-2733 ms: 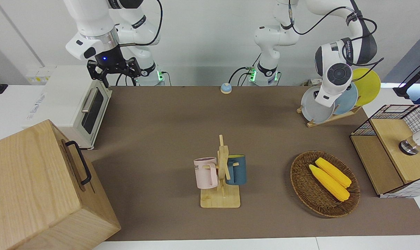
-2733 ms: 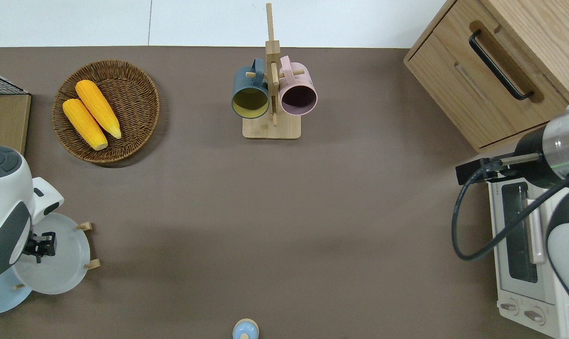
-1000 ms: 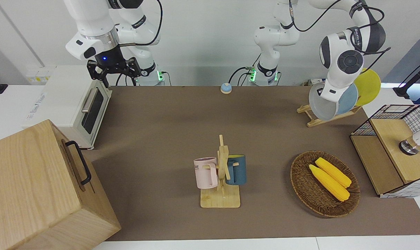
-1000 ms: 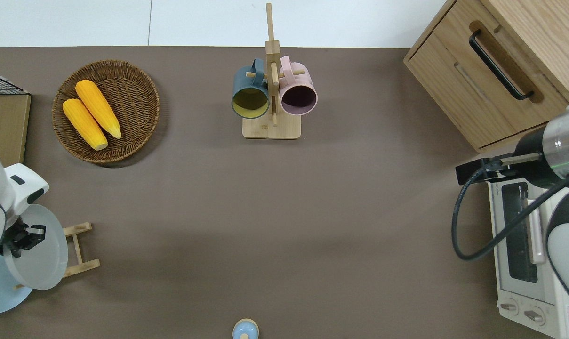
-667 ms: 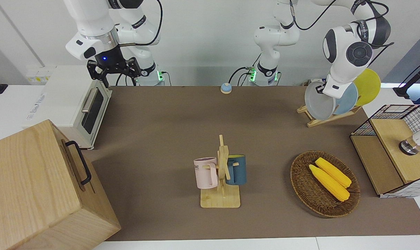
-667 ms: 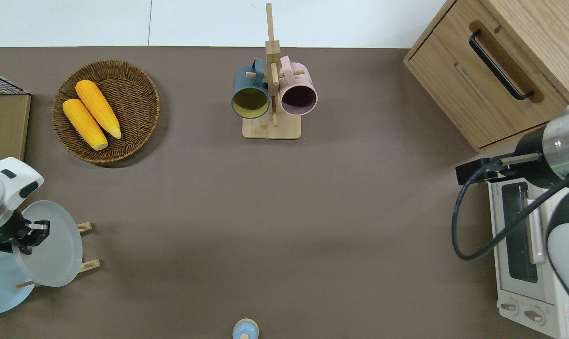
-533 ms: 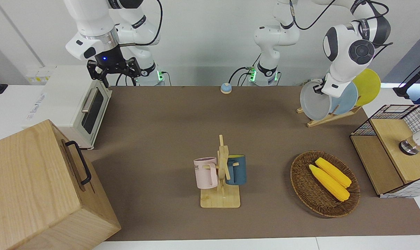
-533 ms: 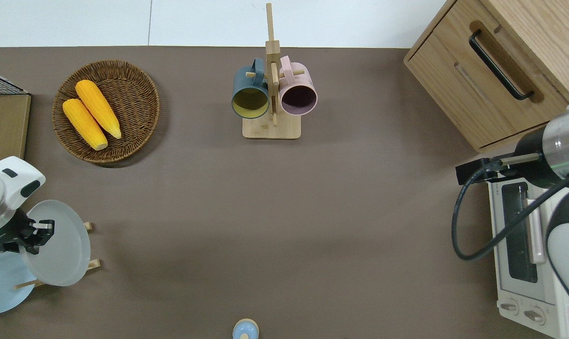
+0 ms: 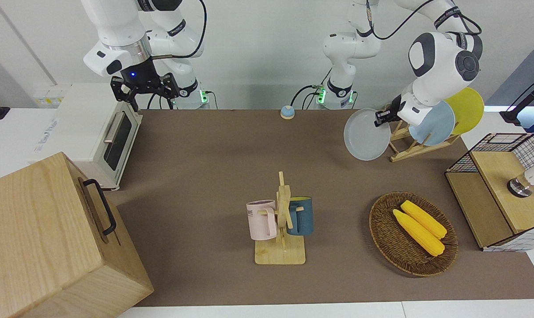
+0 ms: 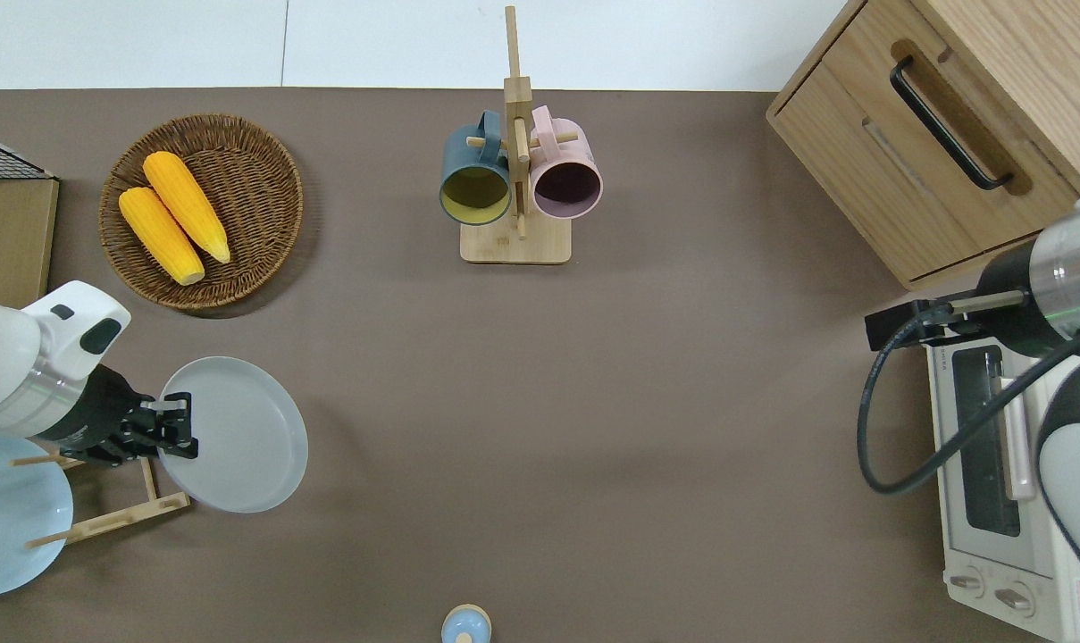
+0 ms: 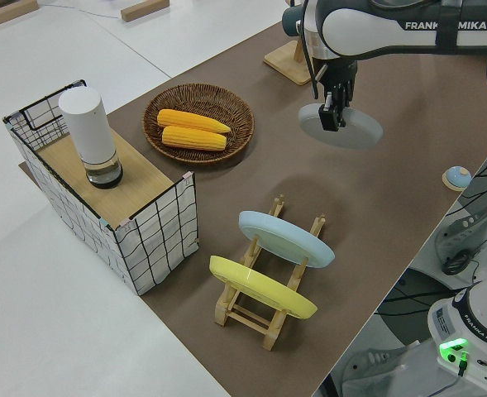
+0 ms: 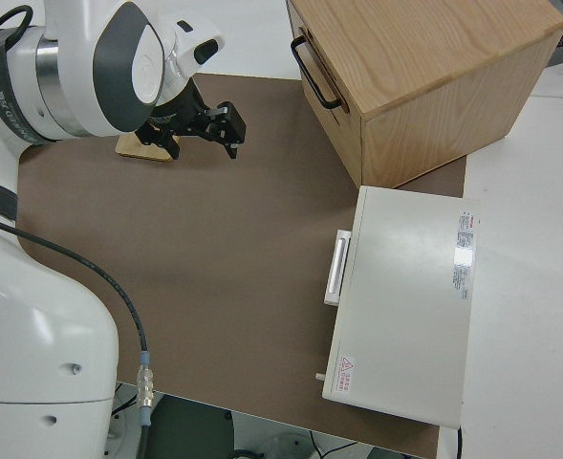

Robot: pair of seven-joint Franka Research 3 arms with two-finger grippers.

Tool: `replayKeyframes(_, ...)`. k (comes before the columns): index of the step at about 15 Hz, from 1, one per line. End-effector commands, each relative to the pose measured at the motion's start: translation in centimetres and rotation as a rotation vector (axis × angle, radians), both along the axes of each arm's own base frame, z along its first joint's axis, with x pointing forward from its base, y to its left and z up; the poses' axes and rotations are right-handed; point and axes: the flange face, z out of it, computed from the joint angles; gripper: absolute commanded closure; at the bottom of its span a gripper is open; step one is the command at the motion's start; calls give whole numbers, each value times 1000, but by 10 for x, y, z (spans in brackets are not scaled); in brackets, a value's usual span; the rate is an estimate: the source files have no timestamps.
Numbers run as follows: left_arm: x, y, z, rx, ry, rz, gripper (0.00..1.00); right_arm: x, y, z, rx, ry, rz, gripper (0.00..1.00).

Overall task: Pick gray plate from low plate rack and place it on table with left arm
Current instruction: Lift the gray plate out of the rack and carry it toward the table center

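The table (image 10: pixel 593 402) carries a wooden cabinet (image 9: pixel 41 238), a toaster oven (image 10: pixel 995 464), a basket (image 10: pixel 254 179) of corn and a mug stand (image 10: pixel 514 241). The rack (image 10: pixel 120 513) holds a blue plate (image 11: pixel 284 237) and a yellow plate (image 11: pixel 264 288). The left gripper (image 10: pixel 178 427) has its fingers pinched narrowly on the rim of the gray plate (image 10: pixel 240 438), held tilted in the air over bare table just beside the rack. The right arm is parked, its gripper (image 9: pixel 145 90) spread wide and holding nothing.
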Motion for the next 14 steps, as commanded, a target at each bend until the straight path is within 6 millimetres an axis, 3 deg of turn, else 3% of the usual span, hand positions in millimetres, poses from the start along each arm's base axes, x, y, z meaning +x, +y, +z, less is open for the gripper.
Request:
replayKeyframes(1, 4, -48, -40, -22, 5, -6, 1000, -2, -2, 4, -3, 2, -15, 17)
replayKeyframes(3, -6, -60, -62, -13, -29, -10, 1000, -2, -1, 4, -3, 2, -14, 17)
replayKeyframes(7, -22, -62, -72, -3, -82, -7, 1000, -2, -1, 4, -2, 4, -14, 17)
replayKeyframes(10, -51, -67, -109, 20, -80, -20, 1000, -2, -2, 4, -2, 4, -15, 17)
replayKeyframes(13, -58, -62, -132, 30, -85, -5, 978, -2, -1, 4, -3, 2, -14, 17)
replayKeyframes(14, -57, -60, -133, 30, -83, 1, 652, -2, -1, 4, -3, 2, -14, 17)
